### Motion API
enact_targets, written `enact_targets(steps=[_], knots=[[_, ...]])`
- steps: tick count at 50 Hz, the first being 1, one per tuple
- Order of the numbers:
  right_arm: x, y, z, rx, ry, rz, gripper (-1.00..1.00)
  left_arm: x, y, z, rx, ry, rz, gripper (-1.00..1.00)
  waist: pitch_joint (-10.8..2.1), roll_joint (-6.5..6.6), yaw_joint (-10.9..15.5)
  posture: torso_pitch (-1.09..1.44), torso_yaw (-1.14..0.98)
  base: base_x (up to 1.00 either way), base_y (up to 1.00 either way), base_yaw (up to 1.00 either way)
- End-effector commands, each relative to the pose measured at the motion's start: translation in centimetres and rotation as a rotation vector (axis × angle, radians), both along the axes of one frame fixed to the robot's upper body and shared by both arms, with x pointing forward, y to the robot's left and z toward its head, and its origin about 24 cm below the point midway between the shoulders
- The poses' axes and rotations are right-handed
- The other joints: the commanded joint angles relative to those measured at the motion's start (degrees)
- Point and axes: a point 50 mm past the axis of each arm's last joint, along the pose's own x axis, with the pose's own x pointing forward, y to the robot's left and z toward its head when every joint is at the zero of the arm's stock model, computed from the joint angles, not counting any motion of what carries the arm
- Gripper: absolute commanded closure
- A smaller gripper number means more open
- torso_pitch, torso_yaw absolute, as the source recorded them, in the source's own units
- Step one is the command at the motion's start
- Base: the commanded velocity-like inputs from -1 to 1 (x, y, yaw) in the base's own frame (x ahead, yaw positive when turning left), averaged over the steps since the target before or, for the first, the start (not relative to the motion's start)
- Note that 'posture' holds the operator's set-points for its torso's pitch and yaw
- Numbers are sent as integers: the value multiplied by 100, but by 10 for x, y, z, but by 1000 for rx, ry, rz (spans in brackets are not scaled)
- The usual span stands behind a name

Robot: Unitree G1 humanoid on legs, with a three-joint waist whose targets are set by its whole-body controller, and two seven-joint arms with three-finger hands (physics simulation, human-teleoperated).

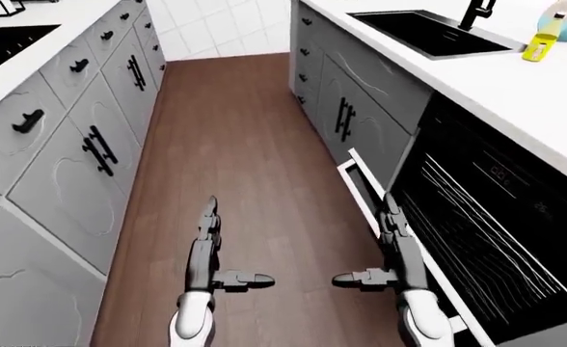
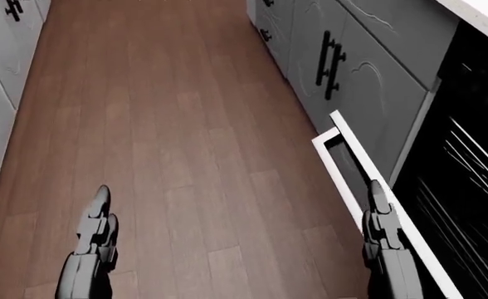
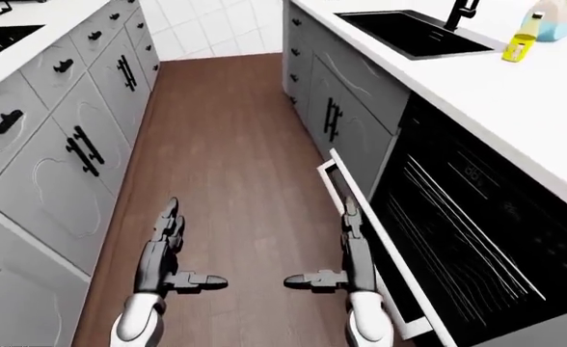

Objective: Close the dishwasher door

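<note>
The dishwasher (image 1: 486, 217) stands open under the right counter, its dark inside with wire racks showing. Its door (image 1: 380, 210) hangs part open, and its white edge (image 2: 352, 168) runs down the right of the head view. My right hand (image 1: 385, 246) is open with fingers straight, close beside the door's edge; whether it touches the door I cannot tell. My left hand (image 1: 209, 246) is open and empty over the wooden floor, well left of the door.
Grey cabinets with black handles (image 1: 81, 144) line the left side and more (image 1: 346, 116) line the right. A black sink (image 1: 428, 32) and a yellow bottle (image 1: 544, 36) sit on the white right counter. A wooden floor aisle (image 1: 235, 144) runs between them.
</note>
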Motion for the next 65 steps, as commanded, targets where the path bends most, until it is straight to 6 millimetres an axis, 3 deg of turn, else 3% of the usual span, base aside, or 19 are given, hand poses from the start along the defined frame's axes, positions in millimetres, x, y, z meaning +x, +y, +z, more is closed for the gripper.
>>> enact_targets(steps=[1,3,11,15,17,18,20,27,31,32,34,40,43,45,46,54,59,60,65], knots=[[2,-2,13,-9,-69,-4,-100,4,-3,15,-5,-78,-13,-100,-67,-62,-19,0,0,0,0,20],[2,-2,12,-9,-69,-4,-100,4,-3,15,-5,-79,-13,-100,-164,-236,-13,0,0,0,0,20],[2,-2,12,-9,-69,-5,-100,4,-3,15,-4,-79,-13,-100,-47,97,-48,0,0,0,0,21],[2,-1,12,-9,-69,-3,-100,4,-3,14,-4,-79,-13,-100,-45,420,-75,0,0,0,0,20],[3,-1,12,-10,-69,-2,-100,4,-3,14,-4,-78,-13,-100,-147,779,-59,0,0,0,0,21],[3,-1,13,-10,-69,-2,-100,4,-3,14,-4,-78,-13,-100,-85,502,-4,0,0,0,0,21],[3,-1,14,-11,-70,0,-100,4,-3,15,-4,-79,-14,-100,-95,538,5,0,0,0,0,20],[4,-1,15,-12,-69,-1,-100,4,-4,15,-4,-78,-15,-100,-53,185,-1,0,0,0,0,20],[4,-1,15,-13,-70,-2,-100,4,-3,14,-3,-78,-15,-100,-167,-387,-51,0,0,0,0,20],[4,-1,15,-13,-71,-2,-100,4,-3,15,-4,-79,-14,-100,-82,-62,-115,0,0,0,0,20],[3,-1,14,-12,-70,-3,-100,4,-3,15,-4,-80,-13,-100,-81,-153,-86,0,0,0,0,20],[3,-2,14,-11,-70,-3,-100,4,-3,15,-4,-80,-13,-100,-35,146,-60,0,0,0,0,20],[3,0,14,1,-71,9,-100,4,-3,15,-5,-80,-12,-100,-33,418,-77,0,0,0,0,20],[3,-1,14,1,-71,6,-100,4,-3,16,-5,-81,-12,-100,-141,781,-60,0,0,0,0,20],[3,-1,14,1,-72,4,-100,4,-3,16,-5,-81,-11,-100,-89,516,-7,0,0,0,0,20],[1,-1,14,3,-75,0,-100,4,-3,16,-5,-81,-11,-100,-57,256,2,0,0,0,0,21],[3,-2,13,-8,-64,-10,-100,4,-2,16,-6,-84,-10,-100,-106,-287,0,0,0,0,0,12],[2,-2,13,-8,-63,-13,-100,4,-2,17,-6,-84,-10,-100,-28,-69,-21,0,0,0,0,0],[3,-3,13,-13,-55,-22,-100,3,-3,16,-6,-83,-12,-100,-134,157,-25,0,0,0,0,0]])
